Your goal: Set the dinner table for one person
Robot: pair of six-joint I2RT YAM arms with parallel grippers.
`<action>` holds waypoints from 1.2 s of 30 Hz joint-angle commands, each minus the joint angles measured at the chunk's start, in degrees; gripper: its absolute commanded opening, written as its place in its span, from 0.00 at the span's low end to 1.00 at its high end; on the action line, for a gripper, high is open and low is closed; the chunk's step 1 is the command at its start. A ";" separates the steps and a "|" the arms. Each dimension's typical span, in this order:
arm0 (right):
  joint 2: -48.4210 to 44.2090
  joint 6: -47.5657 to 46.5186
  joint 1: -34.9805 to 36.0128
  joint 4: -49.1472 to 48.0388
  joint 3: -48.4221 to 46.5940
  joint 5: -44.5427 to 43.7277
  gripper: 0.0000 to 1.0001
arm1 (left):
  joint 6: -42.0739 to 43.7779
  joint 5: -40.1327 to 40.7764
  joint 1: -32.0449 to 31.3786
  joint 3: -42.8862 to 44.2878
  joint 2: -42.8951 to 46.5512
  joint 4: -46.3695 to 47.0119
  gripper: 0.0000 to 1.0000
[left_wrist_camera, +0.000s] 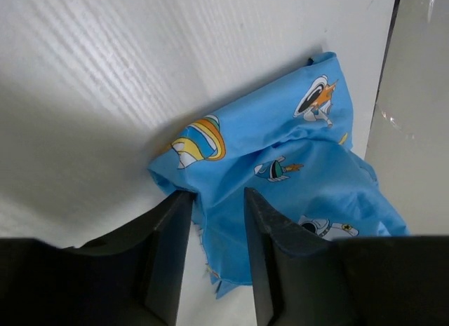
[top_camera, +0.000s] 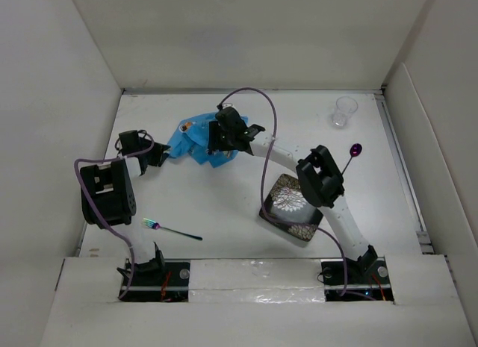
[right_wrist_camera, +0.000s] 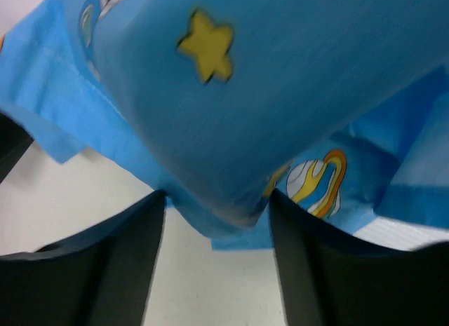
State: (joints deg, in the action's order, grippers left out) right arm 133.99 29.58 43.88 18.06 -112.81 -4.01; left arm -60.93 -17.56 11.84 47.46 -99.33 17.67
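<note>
The blue cartoon-printed cloth [top_camera: 196, 138] lies crumpled on the white dinner table [top_camera: 224, 198] at the back centre. My left gripper [top_camera: 160, 156] is at its left edge. In the left wrist view the left gripper [left_wrist_camera: 217, 196] stands open, with a frayed corner of the cloth [left_wrist_camera: 295, 165] lying between its fingers over the dinner table [left_wrist_camera: 105, 73]. My right gripper [top_camera: 215, 142] is over the cloth's right side. In the right wrist view it [right_wrist_camera: 216, 200] is half open, and a fold of the cloth [right_wrist_camera: 280, 73] sags at the fingertips above the dinner table [right_wrist_camera: 210, 284].
A square patterned plate [top_camera: 293, 207] lies partly under the right arm. An iridescent fork [top_camera: 172, 229] lies near the left arm's base. A purple spoon [top_camera: 351, 157] lies to the right, and a clear glass [top_camera: 344, 112] stands at the back right. White panels wall the table.
</note>
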 commanded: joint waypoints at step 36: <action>-38.27 -16.49 -13.39 12.10 14.06 17.81 0.24 | 2.29 0.92 -3.31 1.69 29.44 -2.63 0.00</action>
State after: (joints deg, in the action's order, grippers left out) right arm 97.14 15.49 28.86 31.38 -109.86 12.93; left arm -61.36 -21.67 8.12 57.47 -69.25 20.60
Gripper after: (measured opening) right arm 0.195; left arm 0.006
